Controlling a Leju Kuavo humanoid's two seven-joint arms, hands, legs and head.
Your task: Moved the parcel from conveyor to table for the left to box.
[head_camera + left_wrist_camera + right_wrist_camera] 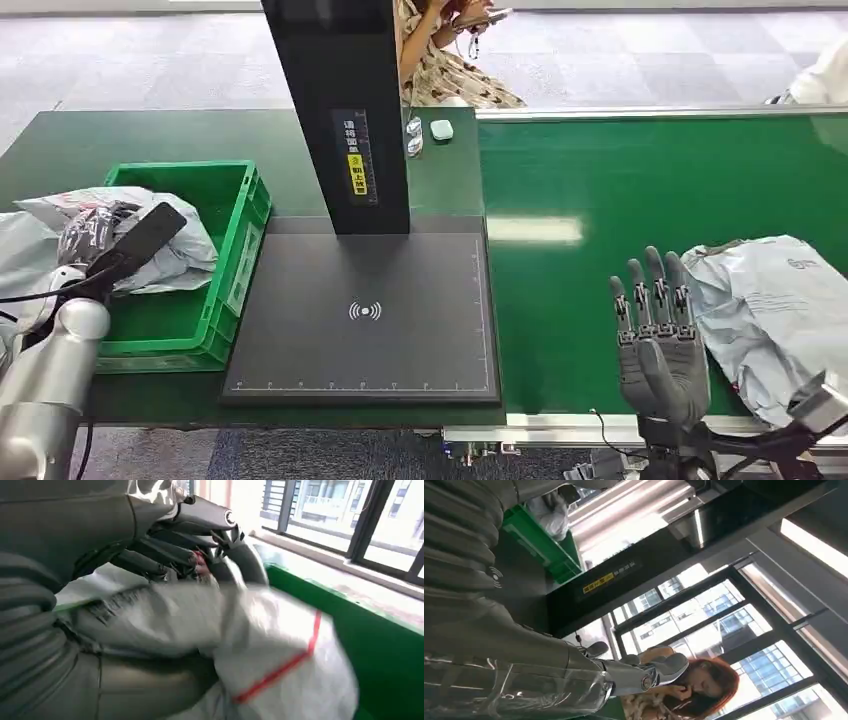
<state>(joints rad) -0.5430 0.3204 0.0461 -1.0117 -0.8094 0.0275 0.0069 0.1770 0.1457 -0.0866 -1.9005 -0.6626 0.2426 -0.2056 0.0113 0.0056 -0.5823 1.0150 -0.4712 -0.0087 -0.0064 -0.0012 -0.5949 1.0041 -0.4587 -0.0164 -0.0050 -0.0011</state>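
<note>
From the head view I see my right hand (655,335) standing upright over the green conveyor (600,190), fingers straight and apart, holding nothing. The grey parcel (775,310) lies on the belt just beside that hand, on its outer side; I cannot tell whether the fingers touch its edge.

On the other side, my left hand (95,235) is at the green crate (225,260), which sits on the green bench (60,150) beside the black scan pad (365,320). In the left wrist view the fingers (165,555) are curled down on a white bag with a red stripe (280,675) that lies inside the crate, so I read that hand as gripping the bag, though the picture is blurred. Another pale bag (20,250) lies on the bench outside the crate wall.

A black post (340,110) with a yellow label rises from the back of the pad. Beyond the bench a person (450,60) in a patterned dress sits holding a phone.
</note>
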